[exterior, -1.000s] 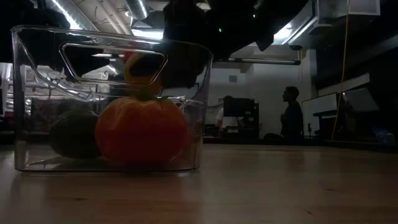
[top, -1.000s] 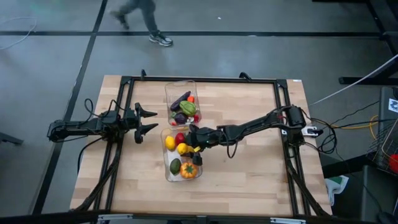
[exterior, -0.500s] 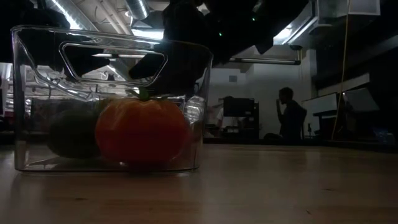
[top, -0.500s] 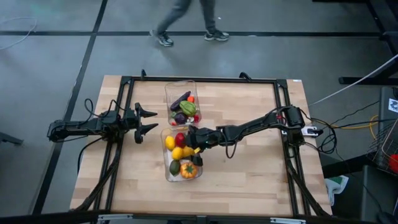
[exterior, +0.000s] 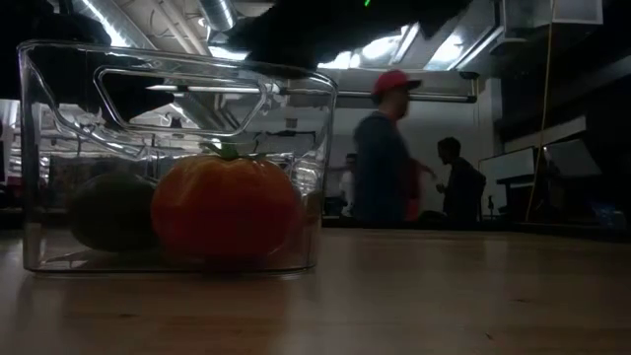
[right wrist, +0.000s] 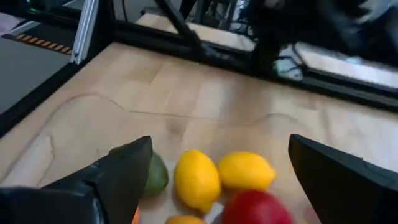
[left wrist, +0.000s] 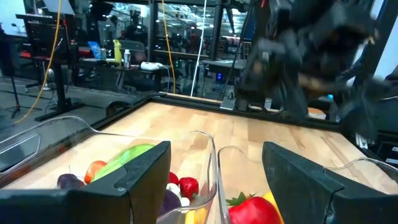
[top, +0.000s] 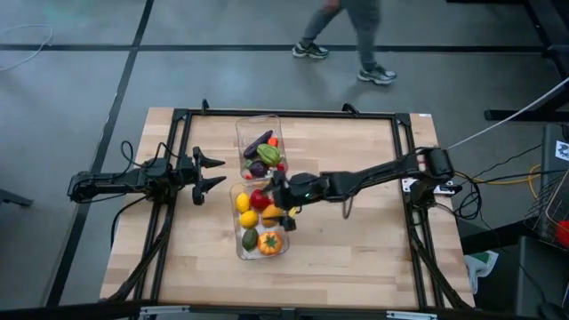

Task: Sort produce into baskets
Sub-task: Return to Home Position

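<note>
Tabletop wood (top: 356, 258) around the near bin (top: 261, 258) carries no loose produce that I can see, so I judge the sorting done and only the retreat left. That bin holds an orange pumpkin (top: 269, 242), a green avocado (top: 251, 237), lemons (top: 243, 203) and a red tomato (top: 259, 197). My right gripper (right wrist: 220, 142) hangs above it, spread open and empty. Beyond it the far bin (top: 259, 117) holds an aubergine (top: 259, 140), a green piece (top: 268, 153) and red bits (top: 281, 167). My left gripper (top: 220, 172) waits off the near bin's far corner, released.
</note>
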Robot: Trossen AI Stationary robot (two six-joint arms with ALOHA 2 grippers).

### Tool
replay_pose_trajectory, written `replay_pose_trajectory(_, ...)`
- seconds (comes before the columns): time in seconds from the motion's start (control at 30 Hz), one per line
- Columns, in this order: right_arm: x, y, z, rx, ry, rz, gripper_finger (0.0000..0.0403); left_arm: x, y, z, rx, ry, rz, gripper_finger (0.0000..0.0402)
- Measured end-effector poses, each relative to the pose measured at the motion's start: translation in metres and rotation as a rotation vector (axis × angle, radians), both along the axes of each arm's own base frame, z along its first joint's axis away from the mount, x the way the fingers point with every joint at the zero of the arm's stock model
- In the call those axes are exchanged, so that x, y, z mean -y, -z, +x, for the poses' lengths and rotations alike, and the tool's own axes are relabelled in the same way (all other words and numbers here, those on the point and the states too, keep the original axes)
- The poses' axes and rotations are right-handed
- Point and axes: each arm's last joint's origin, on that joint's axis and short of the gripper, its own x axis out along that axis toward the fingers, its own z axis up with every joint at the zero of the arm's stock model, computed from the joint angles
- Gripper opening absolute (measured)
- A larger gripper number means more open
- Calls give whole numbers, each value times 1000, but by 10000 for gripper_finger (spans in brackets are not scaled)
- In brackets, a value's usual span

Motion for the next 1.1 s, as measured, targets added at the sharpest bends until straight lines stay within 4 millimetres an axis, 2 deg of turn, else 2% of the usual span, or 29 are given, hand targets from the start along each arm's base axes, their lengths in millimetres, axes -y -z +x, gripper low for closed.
replay_pose_trajectory(0.2,22,-54,-27,62,48,1,371,0,0,0,0,0,0,250)
replay_pose_trajectory(0.4,58,-86,-54,50,132,21,360,0,0,0,-1,0,0,250)
replay_pose_trajectory(0.57,84,-93,-71,-11,150,71,297,0,0,0,0,0,0,250)
replay_pose_trajectory(0.77,92,-100,-88,-74,201,39,217,0,0,0,0,0,0,250)
replay_pose_trajectory(0.97,90,-110,-114,-138,224,1,192,0,0,0,-1,0,0,250)
replay_pose_trajectory(1.1,86,-111,-136,-97,175,21,181,0,0,0,0,0,0,250)
